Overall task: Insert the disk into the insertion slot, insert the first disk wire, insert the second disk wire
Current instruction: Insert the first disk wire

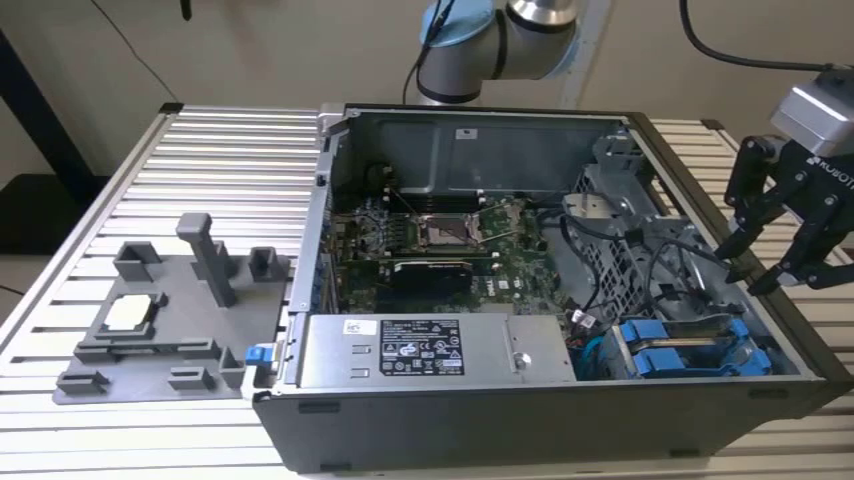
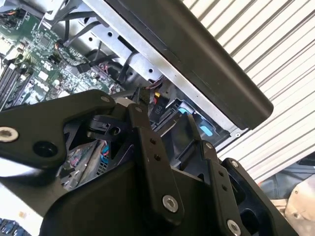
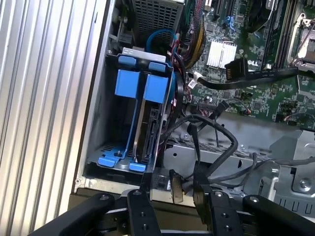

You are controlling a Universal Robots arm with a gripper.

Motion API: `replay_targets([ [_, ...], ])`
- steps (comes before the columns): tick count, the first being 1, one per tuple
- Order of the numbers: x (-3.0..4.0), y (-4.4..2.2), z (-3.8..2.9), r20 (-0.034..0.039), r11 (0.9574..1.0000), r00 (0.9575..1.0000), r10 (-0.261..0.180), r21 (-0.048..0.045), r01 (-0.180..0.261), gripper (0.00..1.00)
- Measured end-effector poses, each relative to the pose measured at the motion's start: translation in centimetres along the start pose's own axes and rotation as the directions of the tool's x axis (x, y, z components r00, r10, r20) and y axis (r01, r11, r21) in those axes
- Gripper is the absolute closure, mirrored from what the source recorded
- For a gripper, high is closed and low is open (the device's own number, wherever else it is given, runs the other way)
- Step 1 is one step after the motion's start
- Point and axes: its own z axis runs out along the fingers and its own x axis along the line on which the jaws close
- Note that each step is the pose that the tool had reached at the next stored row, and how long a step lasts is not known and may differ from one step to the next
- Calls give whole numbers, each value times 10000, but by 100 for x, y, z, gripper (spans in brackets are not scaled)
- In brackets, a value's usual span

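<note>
A: Your pincer (image 1: 771, 262) is hanging over the case (image 1: 534, 430) at the exterior view's right. Its jaws are standing apart and gripping nothing.

B: In the first wrist view you are looking past the fingertips (image 3: 141, 199) at a cable connector (image 3: 174, 186) lying in the gap between them. I cannot tell whether it is touching either finger.

A: Here is what you are risking, as I judge it. The loose black cables (image 3: 211, 132) are looping just beside the drive bay, so a finger going down among them could be snagging one and dragging it. The case's wall is also sitting close under the jaws and could be getting clipped.

B: And a plug going in crooked could be jamming against its socket.

A: Farther in, the disk (image 3: 150, 129) is sitting inside the drive bay, standing on edge in its blue caddy. Its long axis is running along the case's front wall, across the exterior view. Its big blue tabs are pointing toward the power-supply box (image 1: 427, 350).

B: I cannot tell which end is carrying the sockets.
</note>
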Motion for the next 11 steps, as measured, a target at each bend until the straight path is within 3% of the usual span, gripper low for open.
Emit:
replay_targets([
  [6,1,-1,0,-1,10000,10000,-46,-2,46,56],
  [11,1,-1,0,-2,10000,10000,-84,-3,84,80],
])
